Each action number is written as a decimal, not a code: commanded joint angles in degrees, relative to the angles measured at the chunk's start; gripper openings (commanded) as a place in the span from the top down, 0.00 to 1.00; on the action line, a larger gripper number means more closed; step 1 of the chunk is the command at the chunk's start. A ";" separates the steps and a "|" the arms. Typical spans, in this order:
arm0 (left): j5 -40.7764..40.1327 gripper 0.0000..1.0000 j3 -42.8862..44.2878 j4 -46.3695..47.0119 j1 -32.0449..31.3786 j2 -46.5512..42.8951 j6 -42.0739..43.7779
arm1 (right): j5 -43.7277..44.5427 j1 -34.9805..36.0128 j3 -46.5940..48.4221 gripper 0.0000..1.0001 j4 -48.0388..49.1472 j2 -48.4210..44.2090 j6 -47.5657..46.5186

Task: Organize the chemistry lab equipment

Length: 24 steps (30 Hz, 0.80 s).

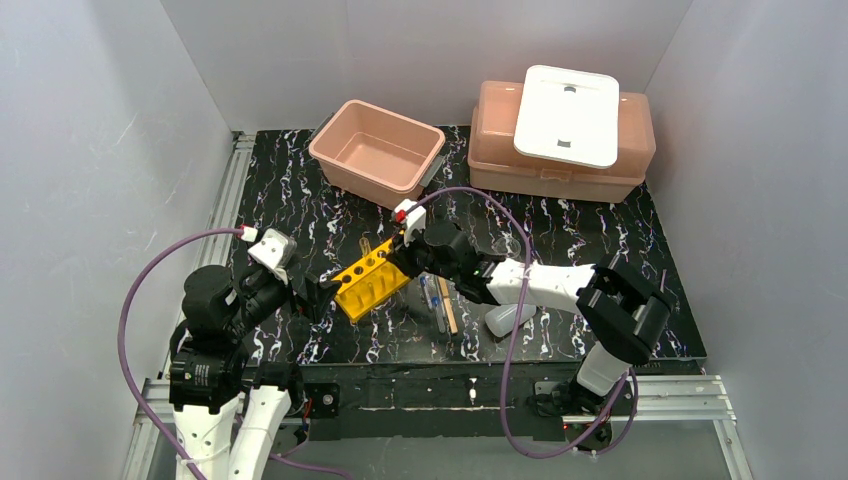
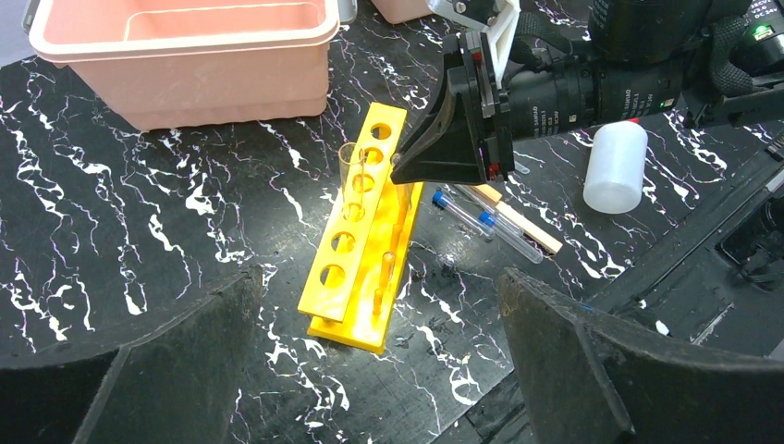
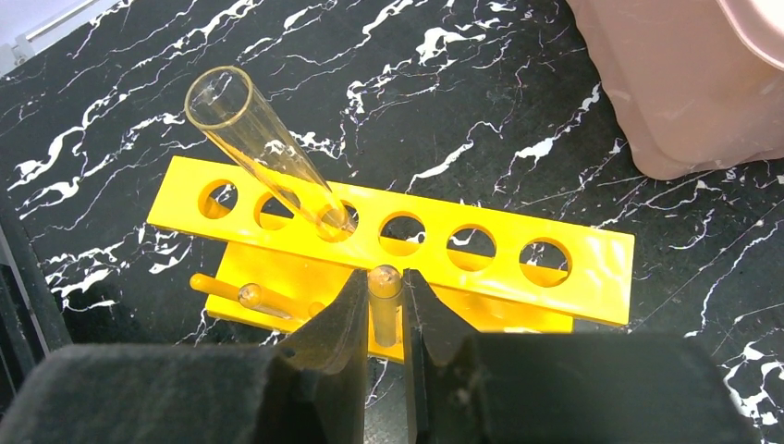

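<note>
The yellow rack [image 3: 601, 277] is gleaming like glossy plastic; the tube [image 3: 277, 162] is showing smooth clear glass; the tabletop [image 3: 444, 83] is shining.

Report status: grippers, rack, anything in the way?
Left gripper open, empty. Right gripper shut on glass tube at yellow rack. Second tube leaning in rack. No obstruction.

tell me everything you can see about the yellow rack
The yellow rack looks like glossy plastic: a top strip with six round holes over a base carrying short pegs. It stands upright on the black marbled table. One clear glass tube leans in one of the holes. The right gripper is shut on what looks like a second tube at the peg row.
</note>
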 commanded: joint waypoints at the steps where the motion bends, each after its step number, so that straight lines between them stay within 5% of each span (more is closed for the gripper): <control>1: -0.14 0.02 -0.23 0.01 0.10 0.40 0.69 | 0.16 0.85 -0.33 0.74 3.11 0.93 -0.89; 5: -1.42 0.02 -0.09 0.27 0.08 0.40 1.05 | 1.14 1.37 0.30 0.55 1.65 0.03 -0.98; 10: -1.37 0.02 0.27 0.36 0.10 0.61 0.96 | 3.44 1.41 -0.44 0.43 0.66 -3.99 -0.33; 24: -1.79 0.02 -0.75 -0.61 0.06 1.73 1.63 | 10.79 -2.77 1.33 0.41 -15.95 -17.72 1.83</control>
